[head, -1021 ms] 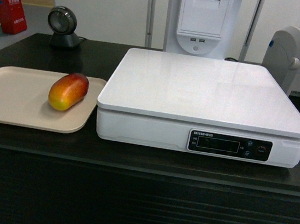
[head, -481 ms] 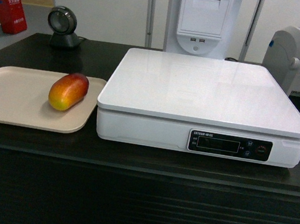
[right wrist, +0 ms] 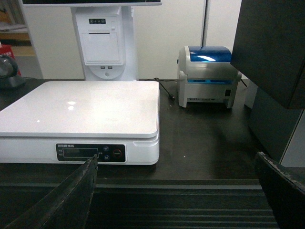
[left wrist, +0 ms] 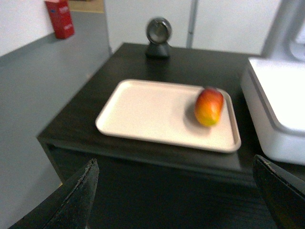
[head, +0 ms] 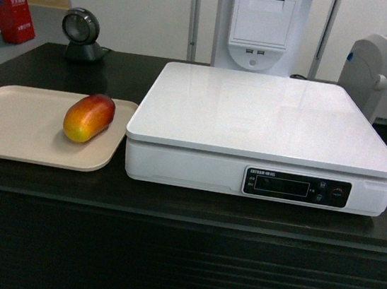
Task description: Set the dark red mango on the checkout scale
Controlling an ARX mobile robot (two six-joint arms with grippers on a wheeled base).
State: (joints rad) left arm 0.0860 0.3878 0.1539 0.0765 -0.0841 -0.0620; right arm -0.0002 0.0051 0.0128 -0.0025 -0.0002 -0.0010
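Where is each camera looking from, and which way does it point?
Head: in front of the black ribbed checkout counter, facing the flat white scale; no robot parts show.
Left wrist: left of the counter, looking down on the dark red mango on the beige tray; open tool tips show.
Right wrist: faces the scale; open tool tips show.
All three share the scale.

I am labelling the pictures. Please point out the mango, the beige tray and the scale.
dark red mango [head: 88, 118], head view, middle of its skin.
beige tray [head: 10, 124], head view, bare floor.
scale [head: 262, 114], head view, white top plate.
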